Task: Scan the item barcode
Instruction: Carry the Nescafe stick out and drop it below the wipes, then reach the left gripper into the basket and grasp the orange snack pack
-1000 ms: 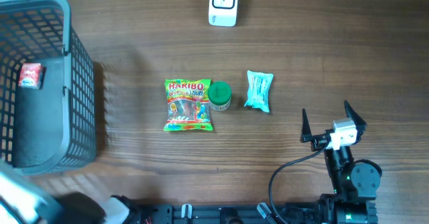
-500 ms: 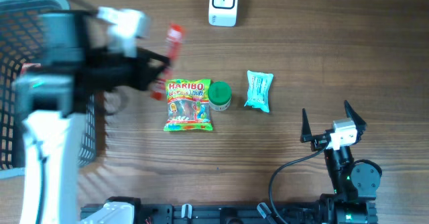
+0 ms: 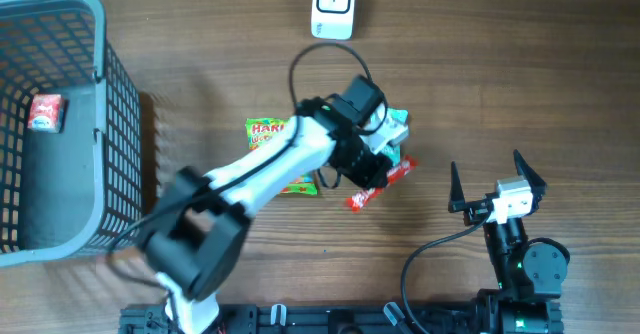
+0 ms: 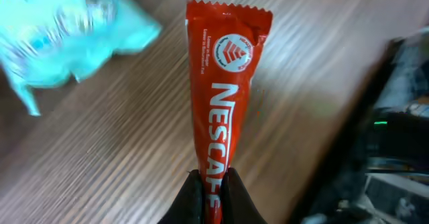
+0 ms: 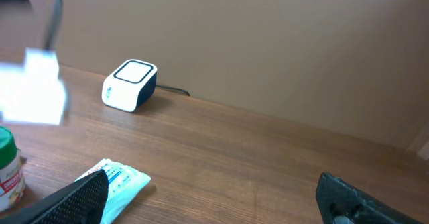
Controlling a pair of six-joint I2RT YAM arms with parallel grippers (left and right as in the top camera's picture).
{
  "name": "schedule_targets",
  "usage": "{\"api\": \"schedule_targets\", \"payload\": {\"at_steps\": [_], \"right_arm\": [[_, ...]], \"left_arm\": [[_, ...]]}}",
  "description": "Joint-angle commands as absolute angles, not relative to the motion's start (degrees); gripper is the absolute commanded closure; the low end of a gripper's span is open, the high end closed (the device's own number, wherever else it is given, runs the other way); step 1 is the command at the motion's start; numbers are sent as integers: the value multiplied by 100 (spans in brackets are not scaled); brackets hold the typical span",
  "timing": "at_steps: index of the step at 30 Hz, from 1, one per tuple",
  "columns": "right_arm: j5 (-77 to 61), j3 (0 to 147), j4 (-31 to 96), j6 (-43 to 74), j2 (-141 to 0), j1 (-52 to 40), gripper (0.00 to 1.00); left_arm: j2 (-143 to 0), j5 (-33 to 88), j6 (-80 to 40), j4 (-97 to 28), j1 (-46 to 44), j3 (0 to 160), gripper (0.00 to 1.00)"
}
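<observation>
left tool (image 4: 211, 192): clamping Nescafe stick (image 4: 224, 96) | right tool (image 3: 486, 164): wide | teal packet (image 4: 60, 36) beside stick | scanner (image 3: 333, 6) well apart

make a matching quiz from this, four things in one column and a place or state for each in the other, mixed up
Things
1. Nescafe stick
2. scanner
3. basket
4. right gripper

Place or state
a. at the far edge of the table, near the middle
b. open, holding nothing
c. pinched near its middle by the left gripper
d. at the left edge of the table

Pairs: 1-c, 2-a, 3-d, 4-b
</observation>
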State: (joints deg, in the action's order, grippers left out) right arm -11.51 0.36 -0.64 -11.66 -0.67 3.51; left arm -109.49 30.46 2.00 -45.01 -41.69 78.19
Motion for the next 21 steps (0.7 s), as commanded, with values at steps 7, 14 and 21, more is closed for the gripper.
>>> {"api": "schedule_targets", "payload": {"at_steps": [7, 14, 21], "right_arm": [[-1135, 30, -82, -1194, -27, 327, 0], [-1135, 30, -82, -1197, -27, 327, 0], [-1135, 30, -82, -1194, -27, 327, 0]], "left_arm": [[-10807, 1962, 91, -5048, -4132, 8326, 0], [-9435, 1922, 102, -5712, -3791, 10022, 0], [-7789, -1009, -1107, -5850, -1837, 10304, 0]]}}
